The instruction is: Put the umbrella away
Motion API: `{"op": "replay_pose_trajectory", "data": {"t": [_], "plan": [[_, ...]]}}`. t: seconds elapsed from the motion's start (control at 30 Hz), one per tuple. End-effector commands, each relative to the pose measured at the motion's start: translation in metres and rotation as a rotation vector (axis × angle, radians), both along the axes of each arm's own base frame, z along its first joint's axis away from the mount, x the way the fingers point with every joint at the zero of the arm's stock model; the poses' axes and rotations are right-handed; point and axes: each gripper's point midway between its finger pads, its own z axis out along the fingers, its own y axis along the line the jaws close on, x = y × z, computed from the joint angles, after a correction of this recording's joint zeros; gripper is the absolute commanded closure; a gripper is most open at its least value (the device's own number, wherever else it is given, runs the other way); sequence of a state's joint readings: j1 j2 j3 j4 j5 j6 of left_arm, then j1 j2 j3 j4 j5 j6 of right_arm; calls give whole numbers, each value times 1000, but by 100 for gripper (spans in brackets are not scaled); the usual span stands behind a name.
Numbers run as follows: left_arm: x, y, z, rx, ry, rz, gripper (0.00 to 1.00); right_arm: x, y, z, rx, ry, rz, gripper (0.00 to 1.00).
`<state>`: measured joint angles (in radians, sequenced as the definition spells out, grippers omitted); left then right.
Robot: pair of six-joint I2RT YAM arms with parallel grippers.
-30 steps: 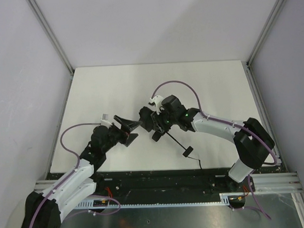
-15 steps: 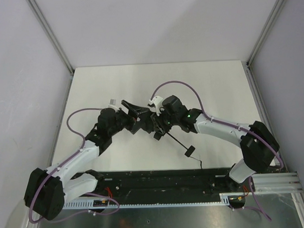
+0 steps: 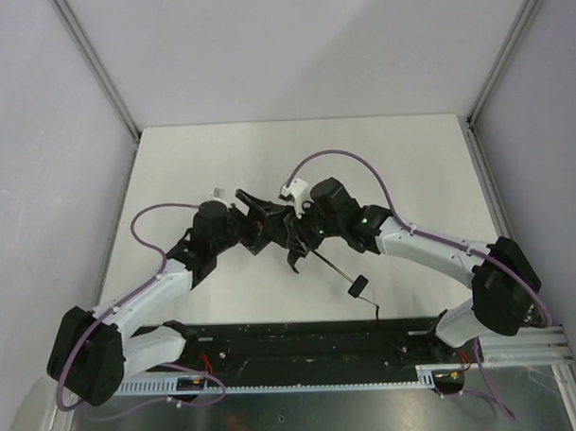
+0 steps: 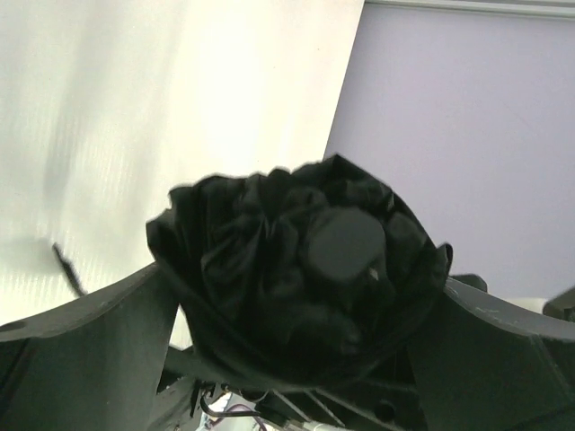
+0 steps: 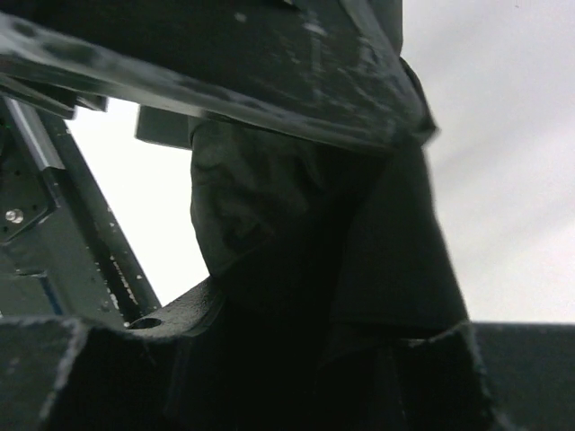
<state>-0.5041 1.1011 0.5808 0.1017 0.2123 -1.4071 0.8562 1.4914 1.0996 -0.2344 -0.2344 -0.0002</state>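
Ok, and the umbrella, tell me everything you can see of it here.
The umbrella is compact, its black fabric crumpled into a folded bundle with a round black cap at the tip. A thin dark shaft slants out toward the near right, ending in a small knob handle with a thin strap on the white table. The right gripper clamps the fabric; the open left gripper brackets the tip end.

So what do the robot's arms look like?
Left arm and right arm are white tubes with chunky black joints. Left gripper and right gripper are black, two fingers each. A purple cable loops along each arm; a green light glows on the right.
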Motion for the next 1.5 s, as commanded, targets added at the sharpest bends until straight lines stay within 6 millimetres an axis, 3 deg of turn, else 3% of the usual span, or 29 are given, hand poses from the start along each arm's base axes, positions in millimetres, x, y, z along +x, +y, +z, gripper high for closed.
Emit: {"op": "replay_pose_trajectory", "data": {"t": [0.0, 0.17, 0.33, 0.5, 0.6, 0.7, 0.8, 0.83, 0.87, 0.93, 1.13, 1.27, 1.4, 1.47], "plan": [[6, -6, 15, 2, -37, -10, 1, -9, 27, 69, 185, -76, 91, 100], [10, -2, 28, 5, -99, 12, 8, -20, 29, 70, 201, -44, 137, 100], [10, 2, 43, -5, -179, 22, 26, -31, 31, 68, 207, -10, 191, 100], [7, 3, 48, -17, -242, 15, 53, -39, 32, 67, 217, 21, 225, 100], [6, 0, 56, -34, -292, -8, 79, -42, 31, 67, 214, 53, 201, 97], [5, -3, 68, -63, -353, -21, 94, -40, 28, 67, 219, 141, 87, 63], [6, 1, 87, -106, -442, 6, 99, -39, 22, 74, 246, 236, -39, 26], [7, 3, 95, -119, -475, 18, 100, -40, 20, 79, 264, 262, -58, 14], [7, 5, 103, -129, -510, 27, 100, -41, 17, 86, 291, 284, -68, 7], [8, 7, 118, -139, -566, 37, 100, -39, 10, 106, 356, 311, -85, 2], [10, 17, 152, -180, -677, 70, 100, -38, -19, 185, 564, 214, -70, 1], [7, 28, 184, -218, -785, 100, 100, -41, -47, 225, 655, 147, -84, 1], [0, 41, 220, -283, -915, 123, 100, -29, -91, 260, 734, 34, -219, 1], [-6, 47, 237, -320, -970, 129, 100, -16, -120, 267, 743, -37, -327, 1]]}}
